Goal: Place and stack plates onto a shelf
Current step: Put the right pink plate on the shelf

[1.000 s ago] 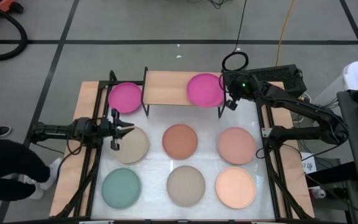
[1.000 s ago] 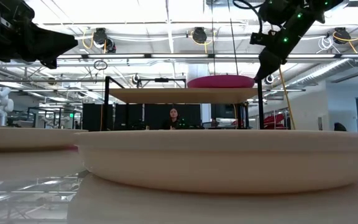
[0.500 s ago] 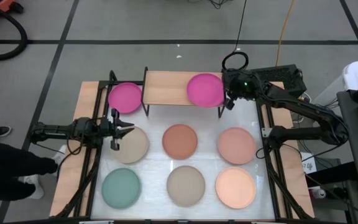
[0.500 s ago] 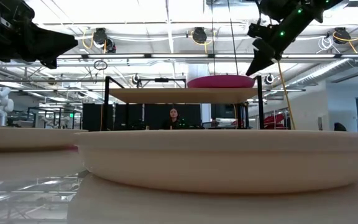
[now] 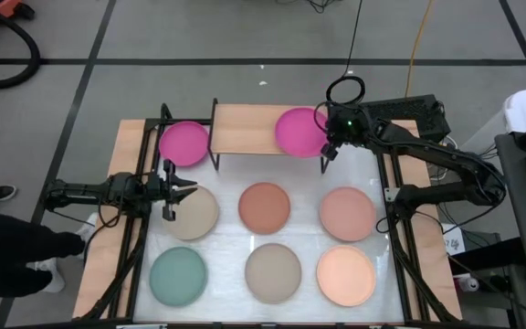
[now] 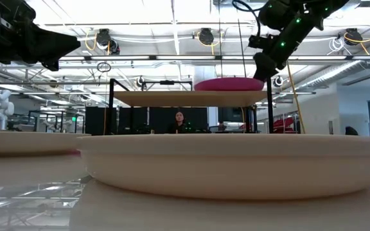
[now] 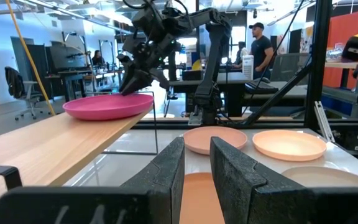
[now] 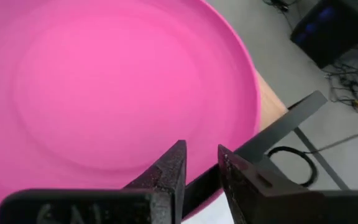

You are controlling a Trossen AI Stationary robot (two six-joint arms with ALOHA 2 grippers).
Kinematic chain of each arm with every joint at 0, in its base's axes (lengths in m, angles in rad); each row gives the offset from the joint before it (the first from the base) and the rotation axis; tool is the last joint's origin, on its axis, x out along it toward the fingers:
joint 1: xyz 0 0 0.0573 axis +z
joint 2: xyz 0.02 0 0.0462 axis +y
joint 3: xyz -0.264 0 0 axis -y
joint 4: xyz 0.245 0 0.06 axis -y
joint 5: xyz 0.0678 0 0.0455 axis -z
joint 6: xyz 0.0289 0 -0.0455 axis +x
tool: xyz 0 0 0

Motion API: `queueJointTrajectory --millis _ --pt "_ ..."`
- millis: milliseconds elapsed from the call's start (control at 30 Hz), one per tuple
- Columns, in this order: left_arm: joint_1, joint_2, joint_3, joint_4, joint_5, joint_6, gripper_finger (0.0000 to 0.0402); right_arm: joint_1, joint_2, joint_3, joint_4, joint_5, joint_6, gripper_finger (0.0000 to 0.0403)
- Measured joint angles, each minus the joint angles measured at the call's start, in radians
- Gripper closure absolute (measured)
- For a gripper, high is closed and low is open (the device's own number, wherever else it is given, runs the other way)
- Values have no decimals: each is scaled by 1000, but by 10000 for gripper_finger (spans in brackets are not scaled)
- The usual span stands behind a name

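Note:
The shelf point(image 5: 249, 129) stands at the table's far edge. One magenta plate point(image 5: 298, 132) lies flat on the shelf's right end. The other magenta plate point(image 5: 184, 143) lies on the table left of the shelf. My right gripper point(image 5: 328, 151) is part open and hovers at the right rim of the shelf's plate; it also shows in the low view point(image 6: 259, 74). My left gripper point(image 5: 193, 187) is part open and waits above the left part of the beige plate point(image 5: 199, 215). My right gripper point(image 8: 201, 152) slants down from the table's right side, its part-open fingers at the right rim point(image 8: 235, 124) of the magenta plate on the shelf. I cannot tell whether the fingertips touch that rim. The plate lies flat on the board.
On the table in front of the shelf lie the terracotta point(image 5: 264, 206), dusty pink point(image 5: 346, 212), teal point(image 5: 178, 276), taupe point(image 5: 273, 272) and peach point(image 5: 345, 275) plates, in two rows. The shelf's left half is bare wood. A black shelf leg point(image 8: 278, 127) stands right below my right gripper.
My right gripper has moved a little toward the table's left, from beside the shelf's right legs up to the magenta plate's right rim. The plate has kept its place on the shelf.

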Motion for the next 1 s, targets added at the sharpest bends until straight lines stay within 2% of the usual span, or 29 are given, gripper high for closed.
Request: queueJointTrajectory --millis 167,433,567,800,900,1000 --pt "0 0 0 0 0 0 320 0 -14 0 -20 81 -18 325" --pt "0 0 0 0 0 0 320 -7 -23 -2 -23 78 -17 325" --pt "0 0 0 0 0 0 320 2 -70 -4 41 -26 -16 325" --pt "0 0 0 0 0 0 320 65 -160 -4 85 -348 -45 325" --pt "0 0 0 0 0 0 320 131 -161 -4 37 -360 -96 325" --pt "0 0 0 0 0 0 320 197 -147 -4 1 -313 -140 325"
